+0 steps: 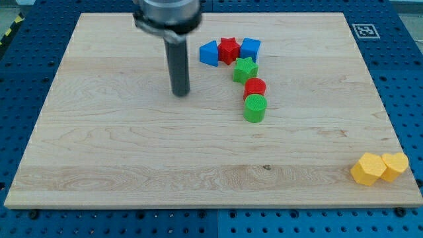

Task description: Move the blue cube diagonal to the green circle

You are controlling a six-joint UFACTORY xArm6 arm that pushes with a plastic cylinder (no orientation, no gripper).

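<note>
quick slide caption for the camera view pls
My tip rests on the wooden board, left of a chain running from the blue cube to the green circle.

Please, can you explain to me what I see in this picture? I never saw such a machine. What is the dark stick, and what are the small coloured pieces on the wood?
There is one picture, from a single camera looking down at a wooden board on a blue perforated table.

The dark stick is the end of a robot arm. It has no hand or claw; it holds nothing. It only pushes pieces with my tip, which rests on the board, to the view's left of the pieces and touching none.

The pieces are small blocks. Near the view's top lie a blue triangular block, a red star and the blue cube in a row. Below them run a green star, a red cylinder and the green circle. Two yellow blocks sit at the bottom right corner.
</note>
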